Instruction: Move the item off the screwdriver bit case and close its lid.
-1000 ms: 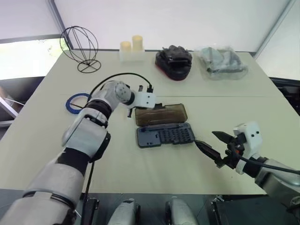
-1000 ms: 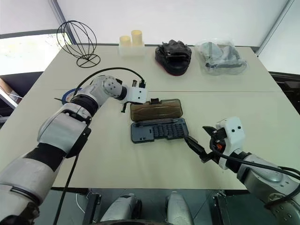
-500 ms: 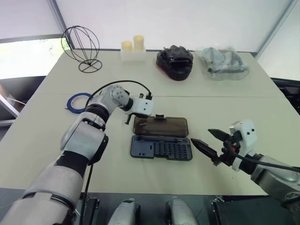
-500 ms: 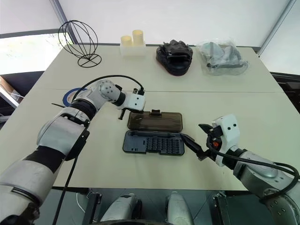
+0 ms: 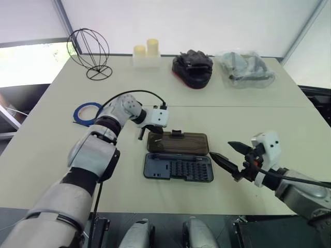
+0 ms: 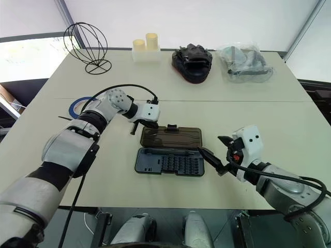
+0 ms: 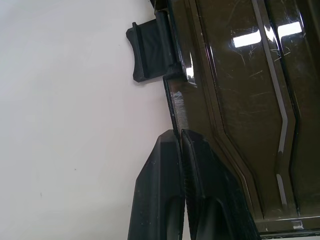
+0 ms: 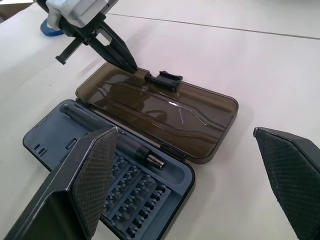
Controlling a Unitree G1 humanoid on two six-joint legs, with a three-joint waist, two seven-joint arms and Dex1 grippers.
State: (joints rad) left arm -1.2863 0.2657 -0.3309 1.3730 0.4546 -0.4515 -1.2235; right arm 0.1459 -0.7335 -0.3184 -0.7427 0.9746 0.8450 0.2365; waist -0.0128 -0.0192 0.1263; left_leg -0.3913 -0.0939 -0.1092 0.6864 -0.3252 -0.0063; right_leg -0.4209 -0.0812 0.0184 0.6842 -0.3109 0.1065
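Swinging round over the last second, the screwdriver bit case (image 5: 178, 167) now lies square — lid (image 5: 178, 142) still flat open. Left gripper (image 5: 146, 128), pinched empty, touches its ten-o'clock edge; right gripper (image 5: 226, 153) gapes empty at three. Blue tape (image 5: 85, 112) sits well clear at nine o'clock — only closing remains.

This looks like a robotics lab or test room set up for tabletop trials. A plain beige table (image 5: 46, 134) stands before bare white walls (image 5: 196, 20), with a window (image 5: 26, 62) on the left. Unrelated props sit along the far edge: a wire sphere (image 5: 89, 51), two pale candles (image 5: 146, 50), a black bundle of gloves (image 5: 193, 67) and a clear plastic bag (image 5: 243, 67) (an odd mix, laid out like test objects).
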